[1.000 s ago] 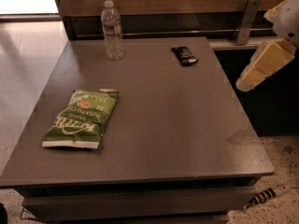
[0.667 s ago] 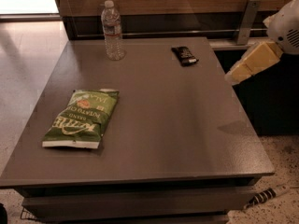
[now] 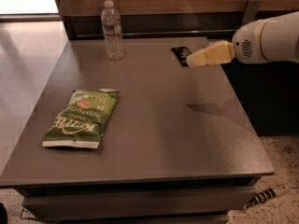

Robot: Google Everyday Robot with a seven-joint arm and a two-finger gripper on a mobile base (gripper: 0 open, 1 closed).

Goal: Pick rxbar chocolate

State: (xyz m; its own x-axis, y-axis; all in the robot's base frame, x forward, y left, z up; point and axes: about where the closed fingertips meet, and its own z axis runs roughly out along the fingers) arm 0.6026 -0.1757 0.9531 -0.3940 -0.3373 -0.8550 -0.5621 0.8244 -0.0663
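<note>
Black-wrapped rxbar chocolate (image 3: pixel 179 53) lies flat near the far right edge of the grey table (image 3: pixel 159 139). The tool (image 3: pixel 191 61) hangs over its right end, and whether it is spread or pressed together cannot be told. The approach looks under way; next, likely, a descent to straddle the bar. A green chip bag (image 3: pixel 81 118) lies well apart.

Single cam, high, tilted down over the table (image 3: pixel 154 139) from its near edge, facing the back wall (image 3: pixel 187 3). Mid-range, whole tabletop in frame. Gripper (image 3: pixel 190 62) sits upper right; most of the tabletop lies left of and nearer than it.
</note>
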